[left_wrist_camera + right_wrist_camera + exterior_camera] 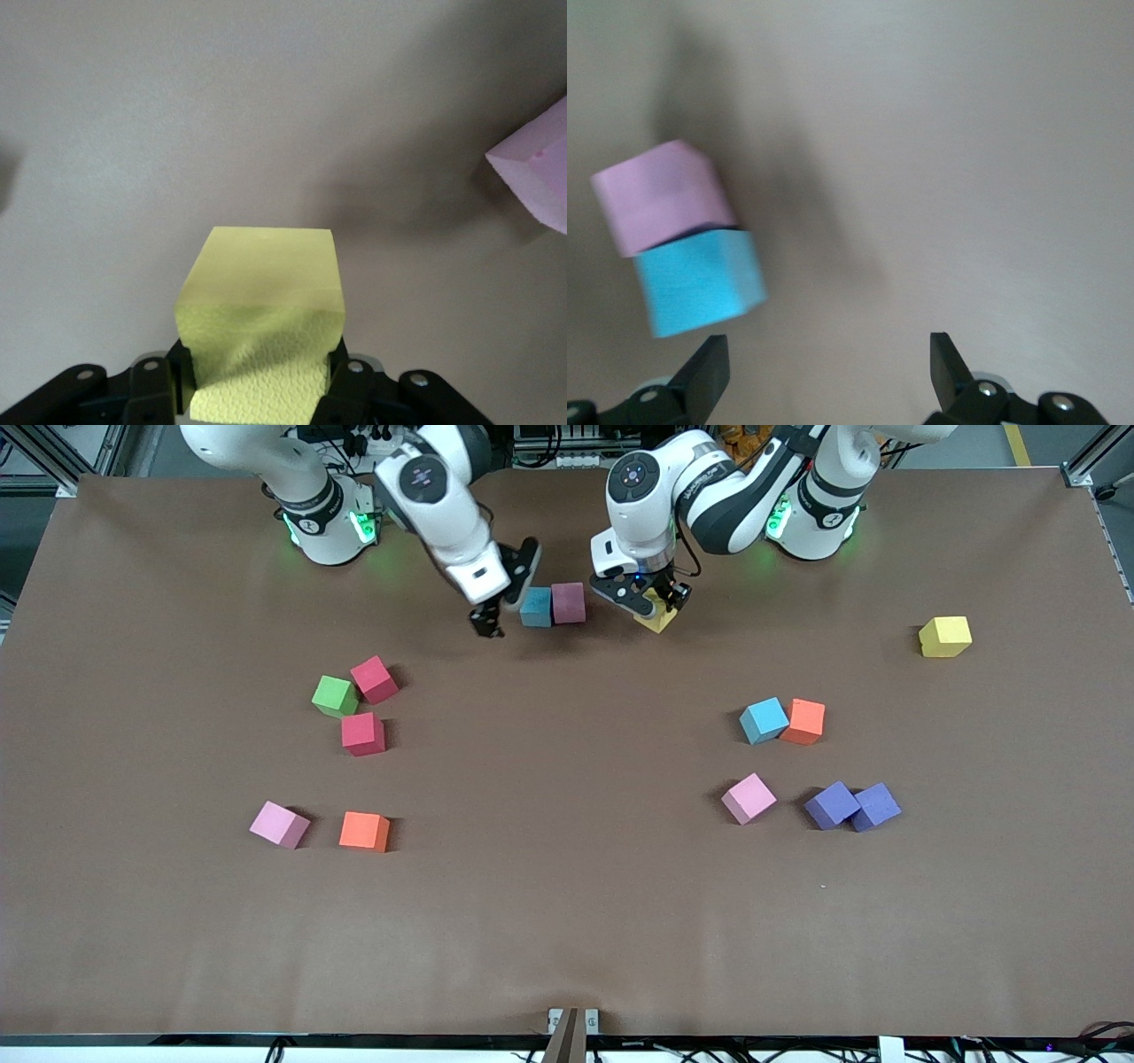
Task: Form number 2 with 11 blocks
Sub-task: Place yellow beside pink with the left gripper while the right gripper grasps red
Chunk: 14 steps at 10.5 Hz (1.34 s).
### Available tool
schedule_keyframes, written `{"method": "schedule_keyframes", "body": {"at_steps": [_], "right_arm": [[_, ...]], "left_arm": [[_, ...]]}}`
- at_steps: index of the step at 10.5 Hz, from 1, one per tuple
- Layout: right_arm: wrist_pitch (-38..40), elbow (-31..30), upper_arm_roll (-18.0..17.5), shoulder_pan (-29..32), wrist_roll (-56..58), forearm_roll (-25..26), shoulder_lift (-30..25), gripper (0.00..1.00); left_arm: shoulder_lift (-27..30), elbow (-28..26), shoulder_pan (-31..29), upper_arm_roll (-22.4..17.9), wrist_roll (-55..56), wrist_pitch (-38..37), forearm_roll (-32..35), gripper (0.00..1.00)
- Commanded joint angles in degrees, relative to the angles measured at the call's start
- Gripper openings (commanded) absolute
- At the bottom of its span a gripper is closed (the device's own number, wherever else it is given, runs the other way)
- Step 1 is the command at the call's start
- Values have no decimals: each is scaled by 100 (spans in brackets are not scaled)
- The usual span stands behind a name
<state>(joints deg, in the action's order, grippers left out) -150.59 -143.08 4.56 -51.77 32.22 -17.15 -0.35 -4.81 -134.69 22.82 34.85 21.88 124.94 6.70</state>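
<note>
One yellow block (660,617) sits pinched in the left gripper (654,605); the right gripper (500,607), fingers spread, hangs beside the touching light blue block (535,607) and pink block (568,602).

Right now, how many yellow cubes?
2: one held in the left pincer beside the pink-and-blue pair; one on the table toward the left arm's end.

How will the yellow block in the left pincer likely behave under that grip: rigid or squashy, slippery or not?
Probably squashy: the yellow block looks pinched inward where the shut left pincer grips it. Its pebbled foam face suggests decent friction, so it seems unlikely to slip. Flat faces mean it should sit without rolling once placed.
</note>
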Motion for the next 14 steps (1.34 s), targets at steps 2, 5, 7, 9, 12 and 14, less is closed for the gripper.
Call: {"method": "schedule_keyframes", "body": {"at_steps": [2,5,7,9,12,14], "right_arm": [[162,288,1385,332,3,-34,104,100],[153,517,1398,1472,73,-60,587,100],[588,727,1398,1844,221,-61,588,100],[1564,1253,1407,2221,145,-87,737,100],[1638,1493,1372,2400,-1730,-105,1071,100],[1498,1607,1381,2163,-2359,-113,1343,100]], "left_arm": [[-46,118,-32,286,-515,13,586,35],[-116,136,29,303,-799,529,596,33],[-335,83,99,321,-975,1057,613,32],[-485,92,179,330,-1185,1182,788,32],[-547,92,258,330,-1903,1235,947,32],[-617,92,258,330,-2354,1235,947,31]]}}
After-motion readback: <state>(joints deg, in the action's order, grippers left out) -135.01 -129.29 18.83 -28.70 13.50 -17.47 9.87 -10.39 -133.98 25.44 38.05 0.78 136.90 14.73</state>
